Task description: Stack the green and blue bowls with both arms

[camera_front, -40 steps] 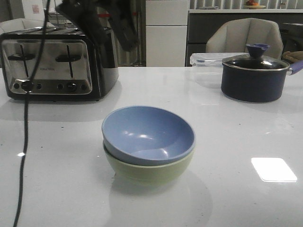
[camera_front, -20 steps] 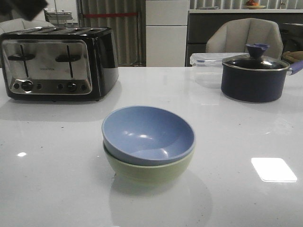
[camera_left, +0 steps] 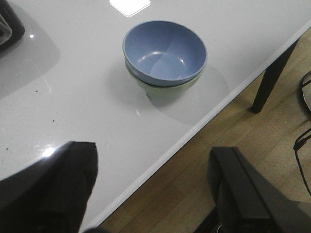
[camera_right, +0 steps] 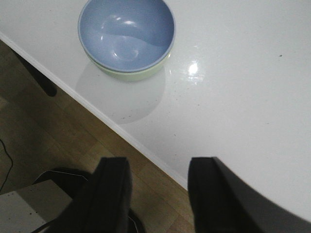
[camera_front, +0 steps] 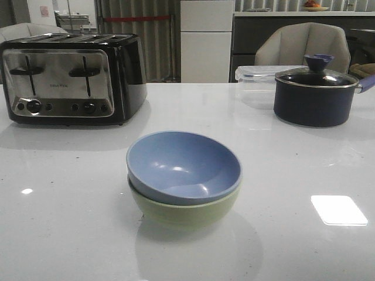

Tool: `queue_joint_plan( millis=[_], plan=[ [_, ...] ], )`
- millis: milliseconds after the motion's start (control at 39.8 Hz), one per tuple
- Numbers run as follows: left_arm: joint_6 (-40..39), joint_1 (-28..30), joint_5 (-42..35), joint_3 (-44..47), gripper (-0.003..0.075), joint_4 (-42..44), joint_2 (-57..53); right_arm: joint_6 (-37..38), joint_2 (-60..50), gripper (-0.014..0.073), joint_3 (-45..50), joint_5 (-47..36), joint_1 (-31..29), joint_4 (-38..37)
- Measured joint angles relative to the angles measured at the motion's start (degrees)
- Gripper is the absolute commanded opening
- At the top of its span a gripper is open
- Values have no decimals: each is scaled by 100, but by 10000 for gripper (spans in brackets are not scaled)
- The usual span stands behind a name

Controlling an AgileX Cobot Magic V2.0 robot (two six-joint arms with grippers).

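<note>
Front view shows the blue bowl [camera_front: 183, 167] nested inside the green bowl [camera_front: 184, 209] near the middle of the white surface [camera_front: 70, 234], toward its near edge, so the stack looks finished. A chrome toaster [camera_front: 64, 79] stands far left, and a dark lidded pot [camera_front: 315, 93] with a clear plastic container [camera_front: 253, 79] beside it stands far right, all well apart from the bowls. Neither arm appears in this view. In the wrist views the left gripper [camera_left: 155, 194] and the right gripper [camera_right: 158, 194] both hang off the near edge of the surface with fingers apart, holding nothing. The bowls look light, stiff and somewhat glossy, possibly slippery; the blue one sits slightly tilted, its rim proud of the green rim, and that exposed rim seems the natural place to pinch.
</note>
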Motion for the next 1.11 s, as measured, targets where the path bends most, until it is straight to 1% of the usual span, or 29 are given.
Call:
queue_joint_plan(
  millis=[226, 427, 553, 603, 678, 703, 804, 904, 929, 1105],
  plan=[
    [-14, 0, -55, 152, 530, 0, -55, 0, 0, 407, 0, 0, 0, 0],
    [-470, 0, -173, 166, 530, 267, -55, 0, 0, 407, 0, 35, 0, -128],
    [-561, 0, -189, 166, 529, 366, -55, 0, 0, 402, 0, 46, 0, -163],
    [-574, 0, -198, 166, 529, 366, -55, 0, 0, 388, 0, 46, 0, -163],
    [-586, 0, -198, 166, 521, 377, -55, 0, 0, 324, 0, 53, 0, -163],
    [-597, 0, -198, 166, 502, 377, -55, 0, 0, 285, 0, 53, 0, -163],
    [-597, 0, -202, 166, 414, 377, -55, 0, 0, 177, 0, 53, 0, -163],
    [-597, 0, -202, 166, 312, 377, -55, 0, 0, 97, 0, 53, 0, -163],
    [-597, 0, -202, 166, 277, 377, -55, 0, 0, 80, 0, 53, 0, -163],
    [-597, 0, -202, 166, 122, 377, -55, 0, 0, 24, 0, 53, 0, -163]
  ],
)
